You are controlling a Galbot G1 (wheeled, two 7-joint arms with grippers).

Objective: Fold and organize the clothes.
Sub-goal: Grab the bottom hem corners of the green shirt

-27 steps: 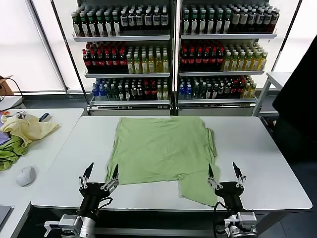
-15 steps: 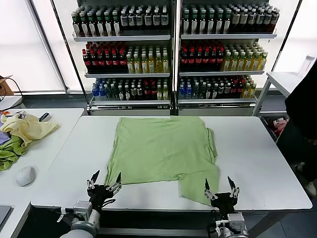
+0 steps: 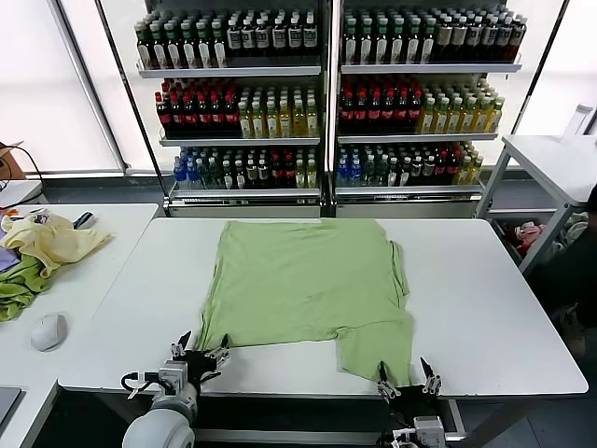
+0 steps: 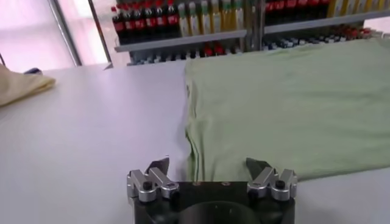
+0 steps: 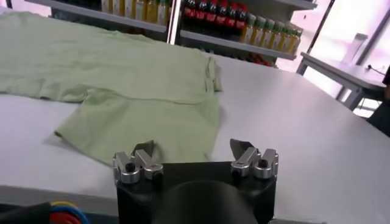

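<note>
The light green shirt (image 3: 308, 280) lies flat on the white table (image 3: 485, 308), partly folded, with one flap (image 3: 378, 350) reaching toward the front edge. No collar, buttons or print show. My left gripper (image 3: 200, 350) is open and empty at the front edge, just before the shirt's near left corner (image 4: 201, 164). My right gripper (image 3: 404, 375) is open and empty just above the front edge, at the flap's lower end. In the wrist views both grippers (image 4: 207, 165) (image 5: 193, 147) stand with jaws wide apart.
A second table on the left holds a pale yellow garment (image 3: 51, 241), a darker green cloth (image 3: 17, 287) and a white mouse (image 3: 48, 330). Shelves of bottles (image 3: 326, 93) stand behind. Another white table (image 3: 555, 159) is at the far right.
Both grippers have dropped back and down toward the table's front edge, to the shirt's near corners. The dark figure at the right has moved back but is still partly in view. The shirt has not moved.
</note>
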